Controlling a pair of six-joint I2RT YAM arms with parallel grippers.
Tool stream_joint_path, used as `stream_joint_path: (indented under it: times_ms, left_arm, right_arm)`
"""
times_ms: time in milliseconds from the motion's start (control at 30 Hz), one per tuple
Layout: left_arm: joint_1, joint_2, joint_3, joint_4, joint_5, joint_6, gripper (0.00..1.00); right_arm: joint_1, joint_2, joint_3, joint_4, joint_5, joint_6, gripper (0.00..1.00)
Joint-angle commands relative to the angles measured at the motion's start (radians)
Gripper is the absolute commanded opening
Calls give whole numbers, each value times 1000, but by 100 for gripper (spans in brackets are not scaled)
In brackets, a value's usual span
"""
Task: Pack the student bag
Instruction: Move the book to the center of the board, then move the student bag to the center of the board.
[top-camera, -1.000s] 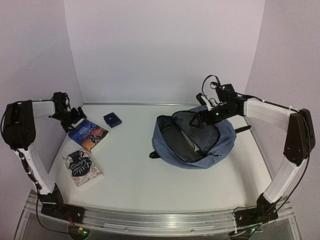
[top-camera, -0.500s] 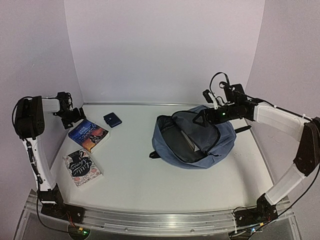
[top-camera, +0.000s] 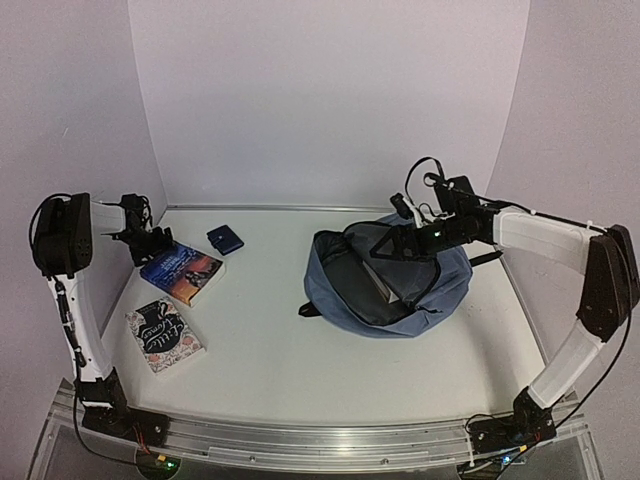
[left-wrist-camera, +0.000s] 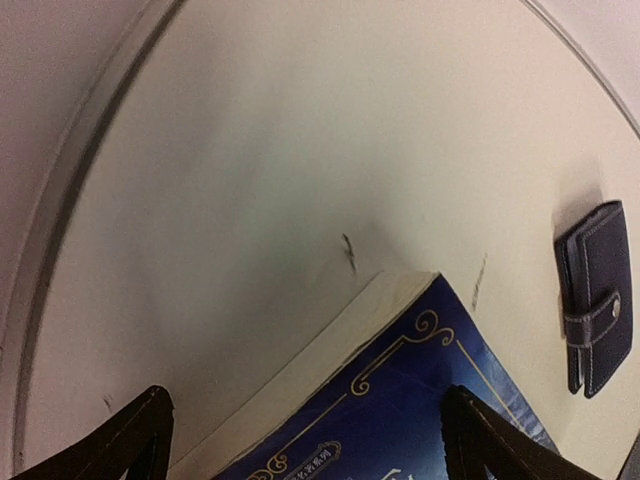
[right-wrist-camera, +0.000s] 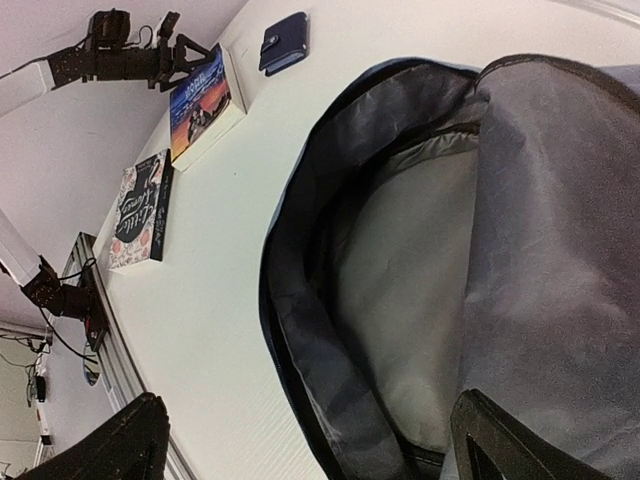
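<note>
Student bag (top-camera: 390, 285), unzipped, lying right of centre on the counter (top-camera: 270, 345): left end effector (top-camera: 148, 240), wide open and empty, has dropped over the blue book (top-camera: 180, 270) (likely next to be packed); right end effector (top-camera: 395, 245), equally wide and empty, has shifted back over the bag's mouth.

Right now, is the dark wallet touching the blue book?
Apart. The left wrist view shows bare table between the wallet and the blue book.
</note>
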Motion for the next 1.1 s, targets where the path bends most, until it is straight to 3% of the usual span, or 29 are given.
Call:
stream_joint_path:
  times_ms: [0,267,467,933,1067]
  left_arm:
    - [-121,-115,-70,-54,58,-33,89]
    - [-255,-254,-276,41,152,-193,85]
    - [-383,-290,-317,35,115,-219,84]
    - [-392,-328,-401,68,97,-244,86]
    - [-392,-331,-408,67,91,-243,87]
  right_arm:
    - [70,47,48,6,9,37,98]
    - [219,174,136,7,90,48,91]
    - [308,309,277,42,166,96,82]
    - [383,704,643,142,327,303,76]
    - [385,719,664,131,369,317,71]
